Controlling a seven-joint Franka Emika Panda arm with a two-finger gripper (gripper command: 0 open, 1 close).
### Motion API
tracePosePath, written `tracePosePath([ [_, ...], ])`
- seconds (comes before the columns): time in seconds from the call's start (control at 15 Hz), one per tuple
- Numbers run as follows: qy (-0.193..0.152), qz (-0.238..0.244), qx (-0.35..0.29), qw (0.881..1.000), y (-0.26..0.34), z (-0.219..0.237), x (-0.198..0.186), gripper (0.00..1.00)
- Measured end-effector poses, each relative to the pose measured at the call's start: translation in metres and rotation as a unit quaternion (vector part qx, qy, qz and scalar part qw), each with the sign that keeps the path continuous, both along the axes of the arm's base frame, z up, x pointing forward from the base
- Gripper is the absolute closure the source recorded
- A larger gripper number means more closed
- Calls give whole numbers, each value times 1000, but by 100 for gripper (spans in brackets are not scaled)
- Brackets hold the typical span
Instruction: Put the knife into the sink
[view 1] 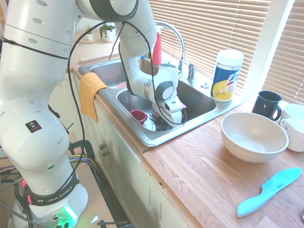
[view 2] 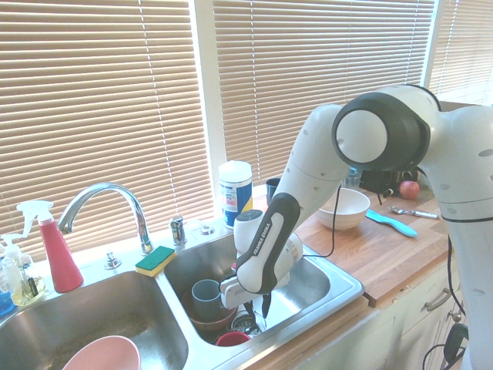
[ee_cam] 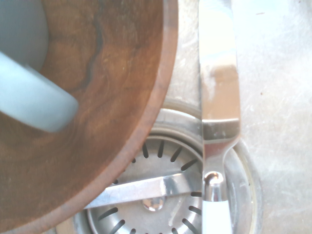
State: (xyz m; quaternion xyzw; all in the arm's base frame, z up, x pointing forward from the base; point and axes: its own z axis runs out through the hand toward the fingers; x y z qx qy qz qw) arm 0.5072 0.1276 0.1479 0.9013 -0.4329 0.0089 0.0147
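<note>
Lying over the drain strainer (ee_cam: pixel 156 204) on the floor of the sink (view 1: pixel 190 124), the knife (ee_cam: pixel 219 122) shows a narrow, shiny silver blade and a white handle that runs off the wrist view's edge. A brown wooden bowl (ee_cam: pixel 97 107) holding a pale blue cup (view 2: pixel 206 293) sits just beside it. Pointing straight down into the right basin, the end effector (view 2: pixel 262 307) hangs low; whether its jaws are open cannot be told.

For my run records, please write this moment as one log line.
gripper: down in right basin of sink, jaw state unclear | knife: in basin, over drain strainer, beside wooden bowl | teal knife: on counter
</note>
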Motion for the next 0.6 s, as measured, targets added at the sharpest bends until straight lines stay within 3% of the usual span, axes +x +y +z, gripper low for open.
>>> tracePosePath([
  [0.27, -15, 2, 4, 1000, 3, 19, -3, 0],
  [0.6, -53, 12, 3, 999, 2, 115, -25, 0],
])
